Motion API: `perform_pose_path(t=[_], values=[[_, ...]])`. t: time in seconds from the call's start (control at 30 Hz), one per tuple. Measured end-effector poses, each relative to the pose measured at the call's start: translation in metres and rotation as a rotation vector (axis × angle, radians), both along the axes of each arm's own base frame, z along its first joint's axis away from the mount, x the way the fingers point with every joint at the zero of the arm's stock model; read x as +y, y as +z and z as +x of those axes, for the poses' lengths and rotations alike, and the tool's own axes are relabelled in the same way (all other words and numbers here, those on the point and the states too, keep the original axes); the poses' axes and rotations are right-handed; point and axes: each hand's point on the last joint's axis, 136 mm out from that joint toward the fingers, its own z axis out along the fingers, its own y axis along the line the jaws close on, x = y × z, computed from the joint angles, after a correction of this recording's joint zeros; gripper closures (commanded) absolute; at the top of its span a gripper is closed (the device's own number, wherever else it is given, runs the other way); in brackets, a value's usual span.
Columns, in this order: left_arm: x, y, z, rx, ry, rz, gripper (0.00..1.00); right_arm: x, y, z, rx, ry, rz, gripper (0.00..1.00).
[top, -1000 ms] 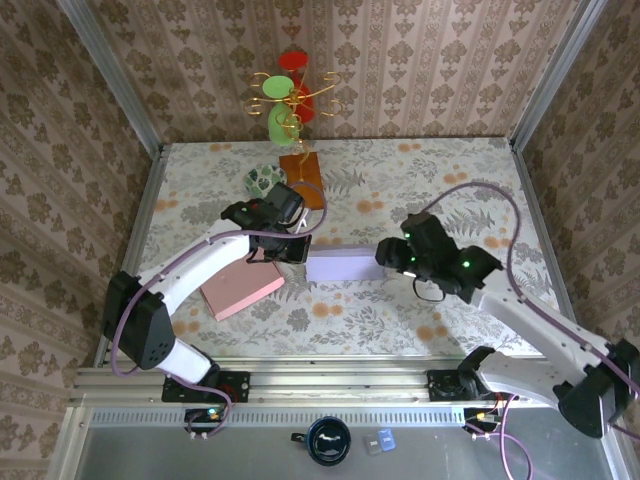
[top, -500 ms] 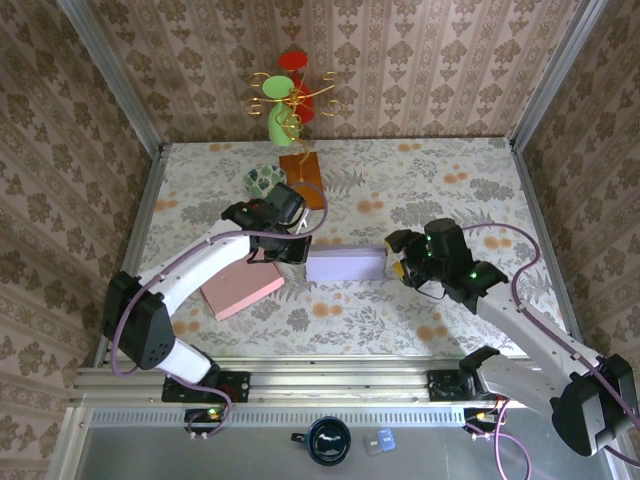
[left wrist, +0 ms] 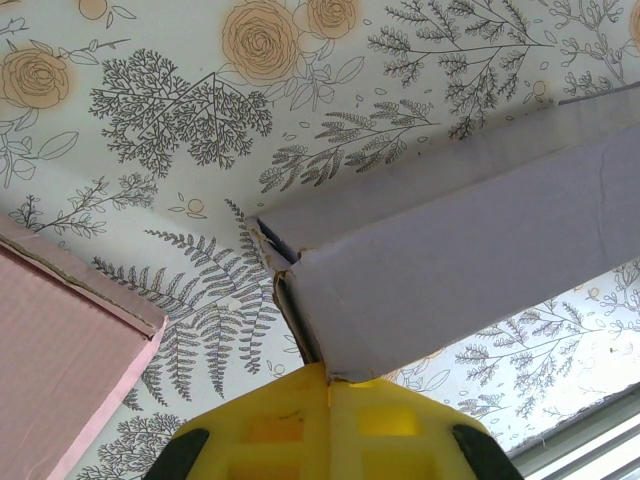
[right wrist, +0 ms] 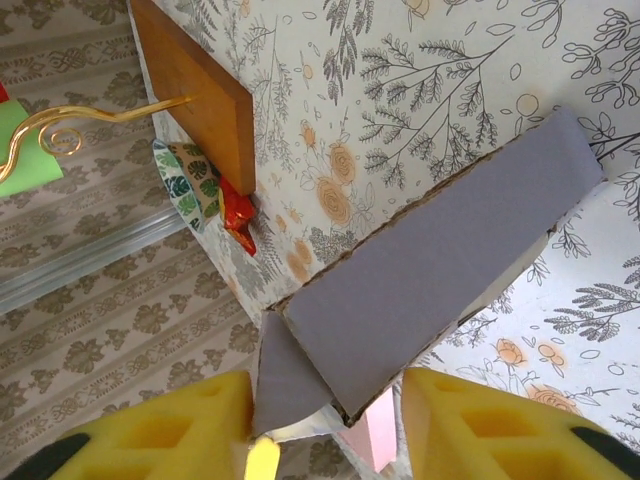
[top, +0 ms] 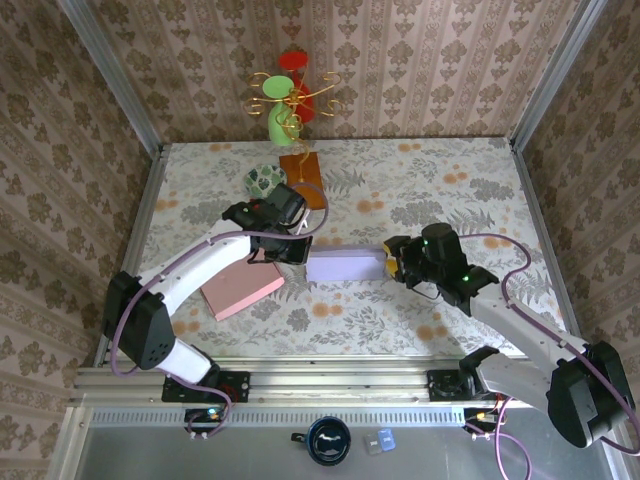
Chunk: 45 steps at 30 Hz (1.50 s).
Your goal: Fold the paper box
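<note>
Tablecloth [top: 430, 180] in floral print, damask wallpaper [top: 450, 70] around, lavender paper box [top: 345, 265] central

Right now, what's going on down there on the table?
Both arms are on the lavender paper box in the middle of the table. The left gripper is shut on the corner at the box's left end. The right gripper sits at the opposite end, its jaws apart on either side of that end, where a flap sticks out unfolded. A pink box lies nearby on the left.
</note>
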Motion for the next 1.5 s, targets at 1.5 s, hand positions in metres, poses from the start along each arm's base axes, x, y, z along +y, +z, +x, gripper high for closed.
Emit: perform_pose_path(t=[1.5], values=[[0.010, 0.006, 0.019, 0.200, 0.446, -0.389, 0.68, -0.001, -0.008, 0.004, -0.008, 0.024, -0.048, 0.75]])
